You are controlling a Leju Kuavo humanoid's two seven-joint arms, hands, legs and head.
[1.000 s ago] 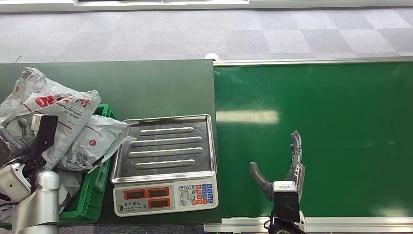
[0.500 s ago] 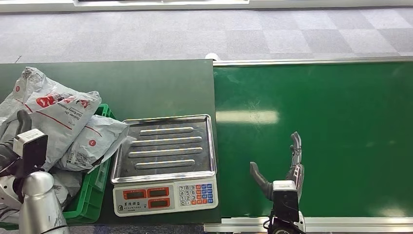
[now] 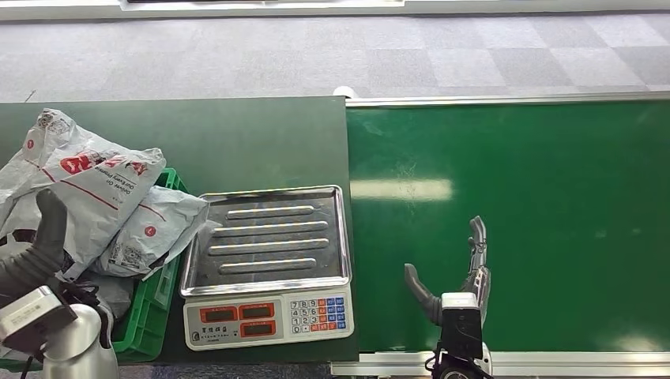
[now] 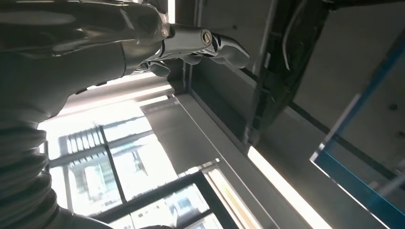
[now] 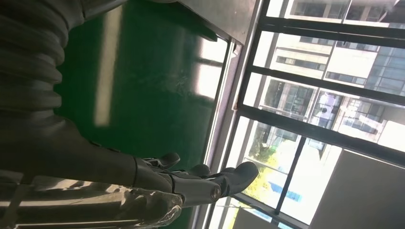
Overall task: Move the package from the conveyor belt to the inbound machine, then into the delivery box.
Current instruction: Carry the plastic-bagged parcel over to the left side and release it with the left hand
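A grey tiled carpet floor is lying beyond a dark green bench, with the bright green conveyor belt running alongside it. Grey packages with red print are being heaped in and over the green delivery box at the bench's near left; one of them is spilling onto the rim of the scale. The inbound machine, a steel-trayed scale with red displays and a keypad, is sitting just beside the box with its tray bare. The left hand is being held raised beside the heap, its fingers spread and holding nothing. The right hand is hovering over the near edge of the belt, thumb and fingers splayed apart, nothing being gripped.
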